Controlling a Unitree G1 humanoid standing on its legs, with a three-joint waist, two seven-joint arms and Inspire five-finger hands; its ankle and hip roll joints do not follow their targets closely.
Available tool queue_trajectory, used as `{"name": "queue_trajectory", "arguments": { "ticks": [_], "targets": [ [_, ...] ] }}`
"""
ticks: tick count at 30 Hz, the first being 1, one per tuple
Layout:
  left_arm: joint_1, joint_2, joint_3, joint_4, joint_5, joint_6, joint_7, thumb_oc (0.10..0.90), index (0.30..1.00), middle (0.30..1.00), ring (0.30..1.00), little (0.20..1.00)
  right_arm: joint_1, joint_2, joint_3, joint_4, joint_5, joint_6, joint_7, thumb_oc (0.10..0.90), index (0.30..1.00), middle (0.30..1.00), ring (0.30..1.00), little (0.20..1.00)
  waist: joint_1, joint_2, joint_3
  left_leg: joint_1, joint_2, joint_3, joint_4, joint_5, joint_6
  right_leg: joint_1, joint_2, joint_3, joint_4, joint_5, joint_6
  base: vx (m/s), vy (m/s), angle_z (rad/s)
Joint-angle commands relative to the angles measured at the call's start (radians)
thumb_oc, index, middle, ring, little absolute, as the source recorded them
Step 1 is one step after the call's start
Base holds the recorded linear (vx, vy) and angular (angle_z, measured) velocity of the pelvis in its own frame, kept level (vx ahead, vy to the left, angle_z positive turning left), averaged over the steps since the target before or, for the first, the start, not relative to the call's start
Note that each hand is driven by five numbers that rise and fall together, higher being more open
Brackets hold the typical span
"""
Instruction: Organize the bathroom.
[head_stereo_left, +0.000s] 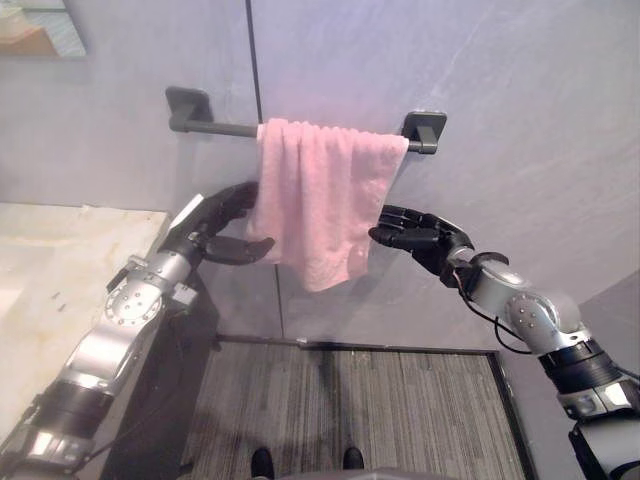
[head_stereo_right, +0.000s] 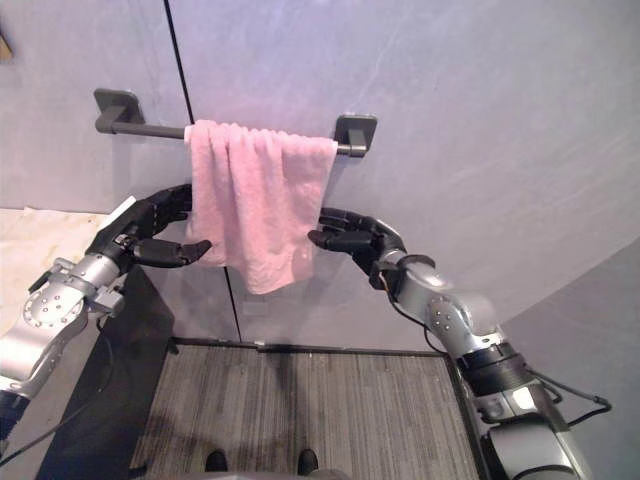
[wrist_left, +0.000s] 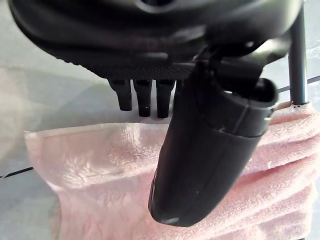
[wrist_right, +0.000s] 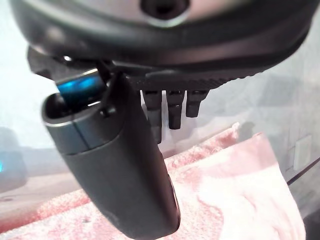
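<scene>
- Left eye view: pink towel (head_stereo_left: 322, 195) draped over the dark towel bar (head_stereo_left: 215, 127) on the grey wall (head_stereo_left: 520, 110), bunched toward the bar's right bracket, lower corner hanging in a point
- Left hand (head_stereo_left: 222, 228) raised at the towel's left edge, fingers (head_stereo_left: 238, 198) stretched out toward the wall behind the cloth, thumb in front of the cloth near its lower left edge, not clamped on it
- Right hand (head_stereo_left: 425, 236) raised at the towel's right edge, fingers relaxed and slightly bent, tips just beside the cloth, nothing grasped
- Pale tabletop (head_stereo_left: 50, 290) at the left, striped carpet floor (head_stereo_left: 360, 410) below the wall
- Right eye view: same towel (head_stereo_right: 255, 200) on the bar (head_stereo_right: 140, 128), left hand (head_stereo_right: 150, 235) on its left side and right hand (head_stereo_right: 355, 240) on its right, both near mid-height of the cloth
- Left wrist view: left hand (wrist_left: 200, 165) seen from close, thumb lying in front of the towel (wrist_left: 90, 170), fingers (wrist_left: 142, 97) straight past its top edge, released
- Right wrist view: right hand (wrist_right: 115, 165) with thumb extended in front of the towel (wrist_right: 235, 195), fingers (wrist_right: 172, 107) straight above the cloth edge, released, cannot tell whether the tips touch it
</scene>
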Motion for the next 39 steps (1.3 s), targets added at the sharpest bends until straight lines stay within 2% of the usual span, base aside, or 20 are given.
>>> {"name": "queue_trajectory", "arguments": {
  "ticks": [1,12,19,22,27,31,39],
  "targets": [
    [-0.125,0.020,0.039,-0.011,-0.008,-0.092,0.002,0.800,0.900,0.900,0.900,0.900,-0.238,-0.065,-0.163,-0.057,0.076,-0.170,-0.029,0.800,0.900,0.900,0.900,0.900,0.014,0.031,-0.127,0.052,0.109,0.053,0.002,-0.029,-0.039,-0.049,-0.012,0.034,0.003,-0.022,0.071,0.00,0.000,0.00],
    [-0.130,0.029,0.051,0.006,0.004,-0.083,0.002,0.800,0.900,0.900,0.900,0.900,-0.216,-0.106,-0.237,-0.048,0.140,-0.172,-0.050,0.800,0.900,0.900,0.900,0.900,0.002,0.026,-0.131,0.049,0.116,0.066,0.002,-0.028,-0.041,-0.056,-0.007,0.048,0.003,-0.019,0.072,0.00,0.000,0.00],
    [-0.141,0.027,0.043,0.007,-0.010,-0.070,-0.002,0.800,0.900,0.900,0.900,0.900,-0.209,-0.087,-0.212,-0.064,0.254,-0.105,0.017,0.800,0.900,0.900,0.900,0.900,0.000,0.024,-0.132,0.051,0.117,0.066,0.002,-0.027,-0.041,-0.055,-0.007,0.048,0.003,-0.020,0.071,0.00,0.000,0.00],
    [-0.155,0.022,0.034,0.005,-0.013,-0.066,0.003,0.800,0.900,0.900,0.900,0.900,-0.181,-0.052,-0.174,-0.080,0.298,-0.062,0.089,0.800,0.900,0.900,0.900,0.900,0.000,0.022,-0.133,0.052,0.119,0.069,0.002,-0.025,-0.041,-0.054,-0.007,0.045,0.003,-0.019,0.071,0.00,0.000,0.00],
    [-0.169,0.018,0.021,0.008,-0.005,-0.065,0.010,0.800,0.900,0.900,0.900,0.900,-0.154,-0.039,-0.152,-0.088,0.261,-0.049,0.160,0.800,0.900,0.900,0.900,0.900,-0.005,0.019,-0.132,0.053,0.120,0.073,0.002,-0.023,-0.040,-0.054,-0.007,0.044,0.003,-0.018,0.071,0.00,0.000,0.00],
    [-0.182,0.028,0.013,0.027,-0.013,-0.073,0.020,0.800,0.900,0.900,0.900,0.900,-0.136,-0.063,-0.165,-0.080,0.235,-0.050,0.205,0.800,0.900,0.900,0.900,0.900,-0.013,0.015,-0.131,0.052,0.120,0.078,0.002,-0.025,-0.041,-0.057,-0.007,0.044,0.003,-0.016,0.073,-0.01,-0.001,0.00],
    [-0.172,0.026,0.027,0.034,-0.022,-0.077,0.041,0.800,0.900,0.900,0.900,0.900,-0.091,-0.109,-0.185,-0.075,0.192,0.001,0.319,0.800,0.900,0.900,0.900,0.900,-0.027,0.009,-0.133,0.052,0.121,0.087,0.002,-0.024,-0.040,-0.062,-0.003,0.056,0.003,-0.012,0.074,0.00,-0.001,0.00]
  ]
}}
